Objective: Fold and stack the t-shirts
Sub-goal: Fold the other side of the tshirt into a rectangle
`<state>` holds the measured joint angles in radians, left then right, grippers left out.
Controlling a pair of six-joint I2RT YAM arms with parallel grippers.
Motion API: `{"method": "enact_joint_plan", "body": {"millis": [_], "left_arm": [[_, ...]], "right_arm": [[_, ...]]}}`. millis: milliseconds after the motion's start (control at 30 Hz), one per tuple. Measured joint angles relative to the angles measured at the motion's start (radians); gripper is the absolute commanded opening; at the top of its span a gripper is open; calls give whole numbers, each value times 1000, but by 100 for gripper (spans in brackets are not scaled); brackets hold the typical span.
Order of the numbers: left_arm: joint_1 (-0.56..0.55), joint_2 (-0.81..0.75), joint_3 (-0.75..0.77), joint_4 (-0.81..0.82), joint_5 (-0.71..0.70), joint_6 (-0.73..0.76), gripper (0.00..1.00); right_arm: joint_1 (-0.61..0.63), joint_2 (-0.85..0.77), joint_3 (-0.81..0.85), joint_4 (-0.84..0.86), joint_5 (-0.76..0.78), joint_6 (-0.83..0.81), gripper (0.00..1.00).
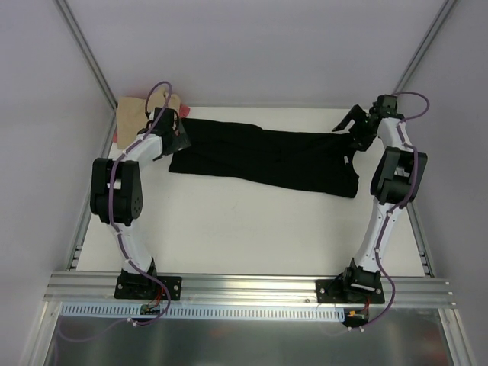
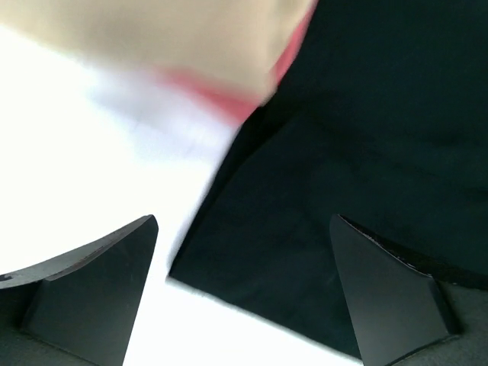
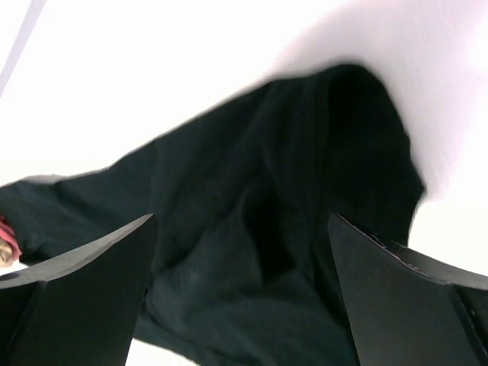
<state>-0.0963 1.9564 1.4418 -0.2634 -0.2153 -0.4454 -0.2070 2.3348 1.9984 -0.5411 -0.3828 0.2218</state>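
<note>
The black t-shirt [image 1: 267, 158] lies folded into a long band across the far part of the white table [image 1: 252, 229]. My left gripper [image 1: 174, 131] is open above its left end, and the left wrist view shows the shirt's corner [image 2: 320, 198] between the fingers. My right gripper [image 1: 352, 122] is open above the shirt's right end, with rumpled black cloth [image 3: 259, 252] below it. The tan shirt [image 1: 137, 113] lies at the far left corner on the pink-red one [image 1: 117, 136]. Both show blurred in the left wrist view, tan [image 2: 168, 38] over pink-red [image 2: 206, 90].
Grey enclosure walls and slanted metal posts [image 1: 85, 47] ring the table. A metal rail [image 1: 252, 288] carries the arm bases at the near edge. The right arm's elbow [image 1: 398, 177] stands beside the shirt's right end.
</note>
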Motion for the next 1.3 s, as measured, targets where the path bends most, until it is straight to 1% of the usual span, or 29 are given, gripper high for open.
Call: {"method": "enact_joint_plan", "body": {"millis": [133,267,367,467,533,600,700,867,1033,1300], "left_arm": [[0,-150,-155,41,-33,-2,99],[-2,-307,-201,56,-28,-6,99],[-11,-415,-232,75,-16,-8,99],[-31,-523,-301,79,34,-16,99],[-45,-581,-353,72,83,-23,99],[-58,-633,-404,61,149,-38,99],[-76,-712,-489,48,245,-60,99],[-93,-850,-561,-8,339,-76,99],[-94,-942,-568,-35,365,-77,99],[-94,-949,-567,-100,369,-67,98]], "right_arm": [[0,-123,-116,17,2,-2,99],[18,-306,-241,29,1,-5,100],[60,-444,-311,35,0,-13,100],[119,-550,-396,53,-4,-19,99],[147,-583,-463,59,-17,-21,99],[157,-580,-531,68,-25,-22,100],[147,-520,-609,65,-23,-22,99],[122,-381,-664,62,-27,-16,99],[108,-380,-663,71,-27,-6,100],[87,-397,-680,72,21,-1,99]]}}
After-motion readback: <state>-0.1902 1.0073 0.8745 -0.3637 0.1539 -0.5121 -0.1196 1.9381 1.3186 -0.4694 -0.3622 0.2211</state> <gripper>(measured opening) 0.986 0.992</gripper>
